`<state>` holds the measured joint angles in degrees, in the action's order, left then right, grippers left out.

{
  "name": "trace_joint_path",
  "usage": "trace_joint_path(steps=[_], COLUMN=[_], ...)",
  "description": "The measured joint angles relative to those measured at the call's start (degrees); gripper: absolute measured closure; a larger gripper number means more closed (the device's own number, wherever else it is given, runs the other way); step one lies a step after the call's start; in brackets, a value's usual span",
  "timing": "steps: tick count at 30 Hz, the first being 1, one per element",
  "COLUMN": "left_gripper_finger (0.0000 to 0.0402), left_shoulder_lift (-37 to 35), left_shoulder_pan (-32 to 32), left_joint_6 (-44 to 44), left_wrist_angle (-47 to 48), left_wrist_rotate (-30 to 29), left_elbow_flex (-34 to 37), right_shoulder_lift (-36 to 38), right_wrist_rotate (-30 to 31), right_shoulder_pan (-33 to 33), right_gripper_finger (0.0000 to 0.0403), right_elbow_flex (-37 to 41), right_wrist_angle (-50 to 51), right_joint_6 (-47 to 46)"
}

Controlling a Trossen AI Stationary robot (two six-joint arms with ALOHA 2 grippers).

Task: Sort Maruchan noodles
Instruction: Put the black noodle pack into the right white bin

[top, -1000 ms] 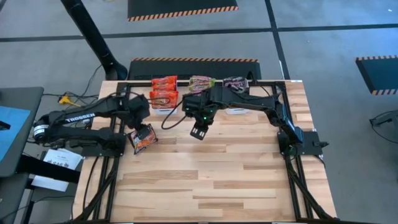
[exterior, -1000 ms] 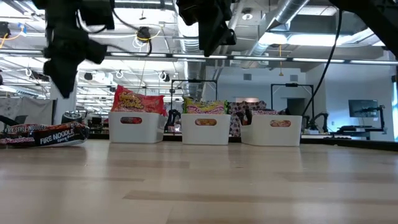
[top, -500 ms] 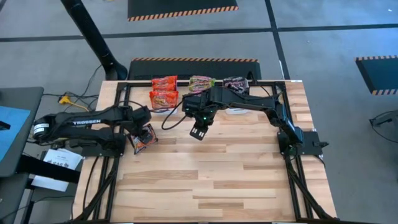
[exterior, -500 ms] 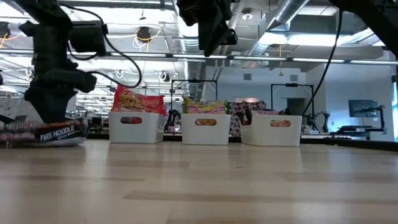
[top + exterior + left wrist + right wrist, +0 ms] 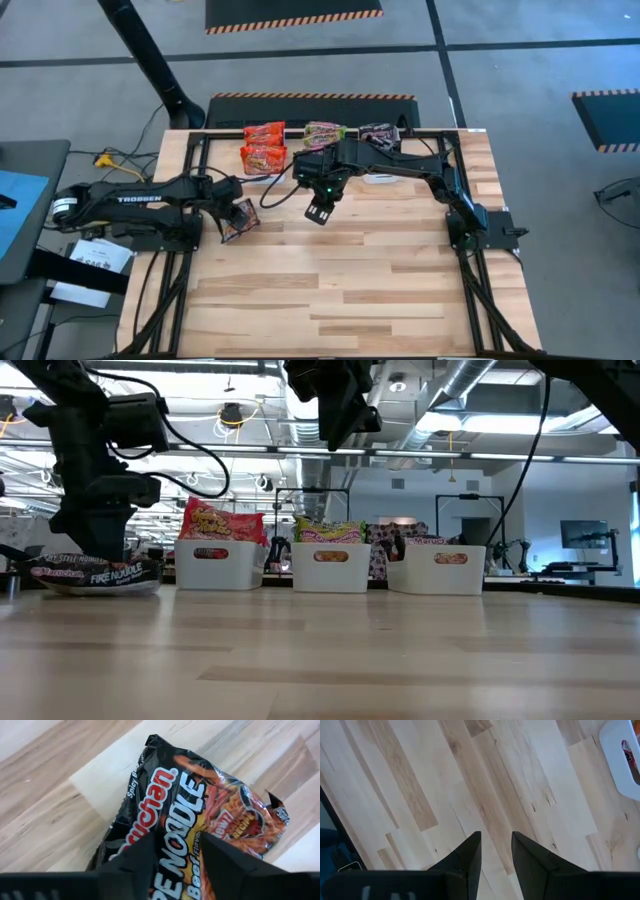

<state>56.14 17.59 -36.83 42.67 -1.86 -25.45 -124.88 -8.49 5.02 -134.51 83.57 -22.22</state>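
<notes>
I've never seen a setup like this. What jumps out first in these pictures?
First, the black Fire Noodle packet lying alone on the table's left side, with the left pincer down on it. Behind it, three white bins stand in a row at the far edge, stuffed with bright packets. The right pincer hangs mid-table, empty.

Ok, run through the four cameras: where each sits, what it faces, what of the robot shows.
High: overhead, straight down; both arms, table.
Low: table height, facing three white bins; arms enter from above.
Left wrist: looks past the left claw at the black noodle packet.
Right wrist: past the right claw, bare wood.
Shared: high, low and left wrist all show the black packet.
</notes>
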Motion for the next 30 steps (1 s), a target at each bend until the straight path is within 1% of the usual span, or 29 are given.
trace_joint_path(steps=[2,7,9,12,16,19,24,30], left_gripper_finger=[0.0277,0.0375,0.0393,0.0399,0.0401,0.0402,0.0401,0.0401], left_shoulder_lift=[0.0,0.2,0.2,0.2,0.2,0.2,0.2,0.1], left_shoulder_pan=[-0.4,-1.2,-1.5,-1.6,-1.6,-2.4,-5.2,-8.5], left_joint_6=[0.3,2.3,2.6,2.7,2.9,3.3,3.2,2.8], left_wrist_angle=[-0.8,-5.4,-8.0,-11.6,-17.2,-21.9,-31.4,-43.9], left_wrist_rotate=[0.5,4.3,5.7,8.5,13.9,16.3,18.0,17.3], left_elbow_flex=[0.1,0.2,0.2,0.3,0.4,0.4,0.3,0.3], right_shoulder_lift=[0.0,0.0,0.0,0.0,0.0,1.3,5.1,9.2], right_wrist_rotate=[0.0,0.0,0.0,0.0,0.0,0.0,-0.1,-0.5], right_shoulder_pan=[0.0,0.0,0.0,0.0,0.6,1.6,3.6,5.8], right_gripper_finger=[0.0269,0.0269,0.0269,0.0269,0.0269,0.0269,0.0269,0.0269], right_elbow_flex=[0.0,0.0,0.0,0.0,0.0,0.0,-0.1,0.0], right_wrist_angle=[0.0,0.0,0.0,0.0,0.4,1.7,1.9,2.9], right_joint_6=[0.0,0.0,0.0,0.0,-0.4,-0.3,0.0,1.6])
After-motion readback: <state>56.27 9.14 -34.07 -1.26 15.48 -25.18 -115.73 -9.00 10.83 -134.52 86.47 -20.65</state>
